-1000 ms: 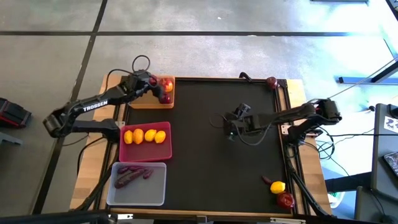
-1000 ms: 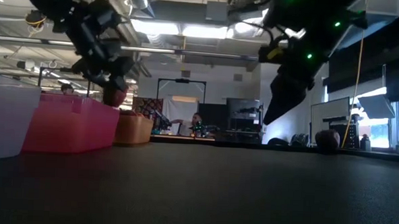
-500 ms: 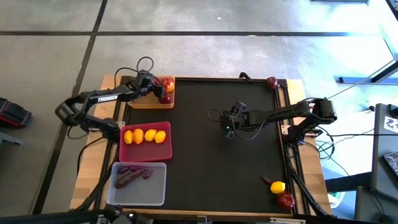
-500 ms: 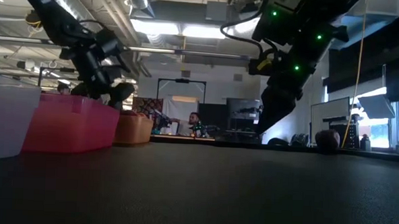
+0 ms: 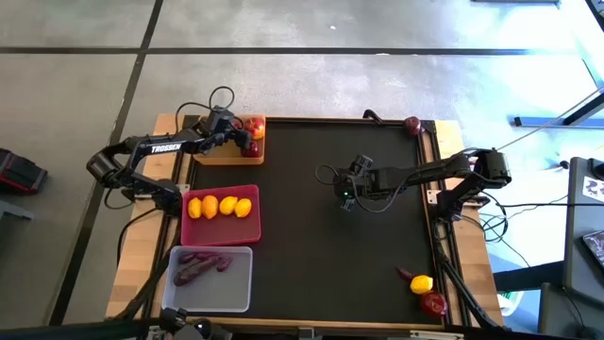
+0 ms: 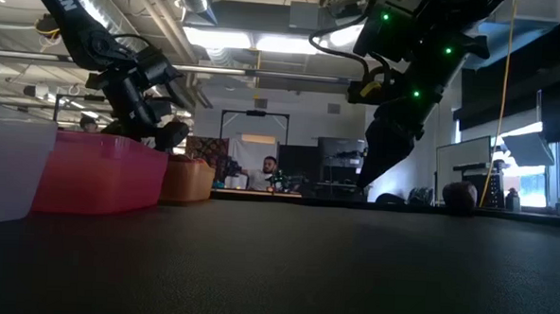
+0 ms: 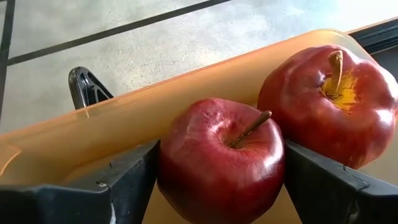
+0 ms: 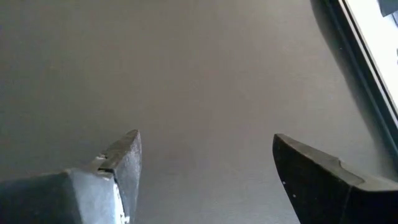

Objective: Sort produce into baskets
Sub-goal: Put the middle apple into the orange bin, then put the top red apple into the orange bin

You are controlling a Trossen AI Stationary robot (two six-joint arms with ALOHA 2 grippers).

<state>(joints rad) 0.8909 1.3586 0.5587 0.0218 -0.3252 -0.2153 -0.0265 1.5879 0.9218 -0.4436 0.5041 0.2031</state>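
Since a second ago the left arm has drawn its elbow in and settled its left gripper (image 5: 236, 138) low over the tan wood-coloured rectangular tray (image 5: 215, 154) at the far left corner of the black table mat (image 5: 311, 246), while the right arm has slid a little closer to the tray row and now holds steady.

From the left wrist, a round dark-red apple with a brown stem (image 7: 221, 160) sits between the two dark fingers (image 7: 130, 180), which stand apart on either side of it; whether the pads are pressing it or have just let go, I cannot tell. A second dark-red apple with a yellow patch at its stem (image 7: 329, 102) lies touching it, both inside the tan tray.

Next in the row, the magenta-pink tray (image 5: 219, 229) holds four oval yellow lemons (image 5: 219, 206) side by side. Nearest the front, the translucent greyish-white plastic tray (image 5: 209, 293) holds slim dark-purple roots (image 5: 198, 267).

The right gripper (image 5: 347, 194) hangs over the bare middle of the mat, fingers spread wide with nothing between them.

By the front right corner lie a lemon (image 5: 422, 282) and an apple (image 5: 433, 303) close together, and another apple (image 5: 412, 124) rests at the far right corner.
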